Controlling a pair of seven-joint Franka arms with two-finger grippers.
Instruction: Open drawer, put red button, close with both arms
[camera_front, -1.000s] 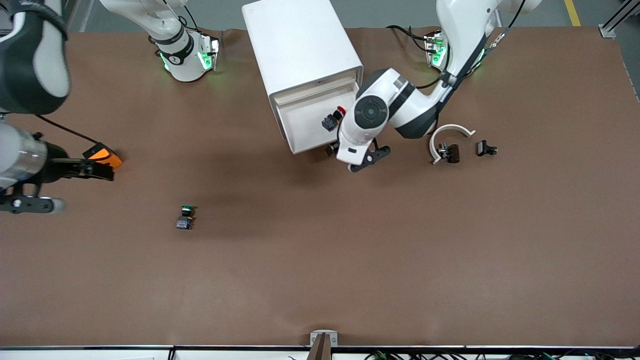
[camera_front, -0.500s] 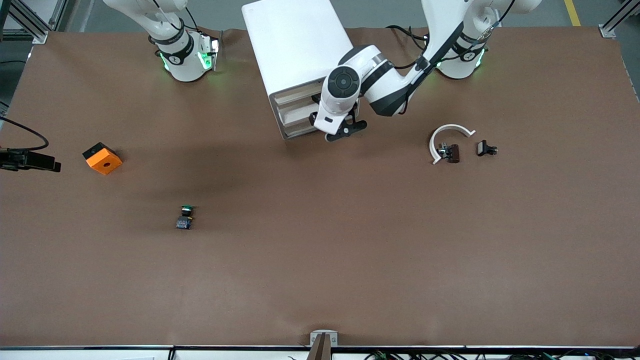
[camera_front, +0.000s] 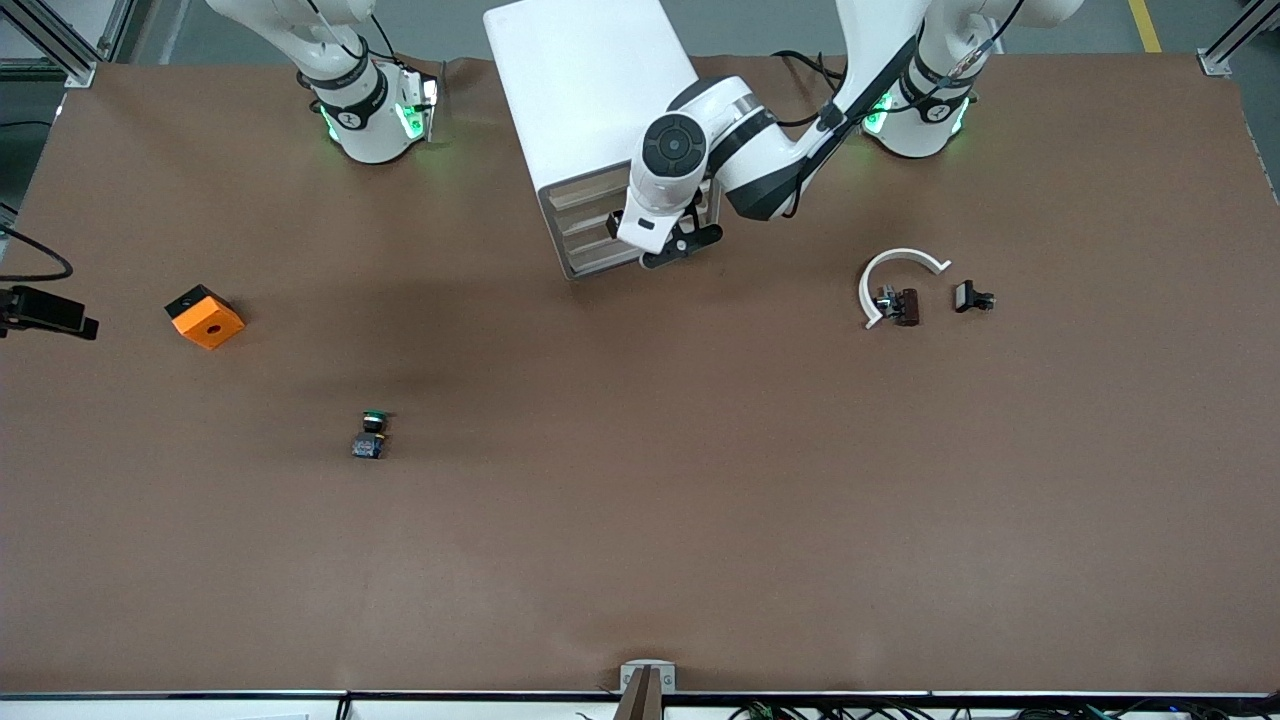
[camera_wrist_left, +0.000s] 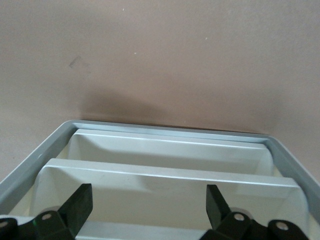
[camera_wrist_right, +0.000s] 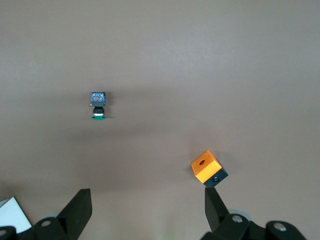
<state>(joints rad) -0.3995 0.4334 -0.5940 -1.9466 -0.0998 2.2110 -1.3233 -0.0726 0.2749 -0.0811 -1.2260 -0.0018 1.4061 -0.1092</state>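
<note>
Hovering at cabinet (camera_front: 600, 110) front: L end effector (camera_wrist_left: 145, 207), spread.

Spread right gripper (camera_wrist_right: 145, 207) above orange cube (camera_wrist_right: 209, 169), green button (camera_wrist_right: 98, 104).

White jointed arms (camera_front: 760, 150) with black joint bands, black cables, green-lit bases, black claws (camera_wrist_left: 145, 210).
</note>
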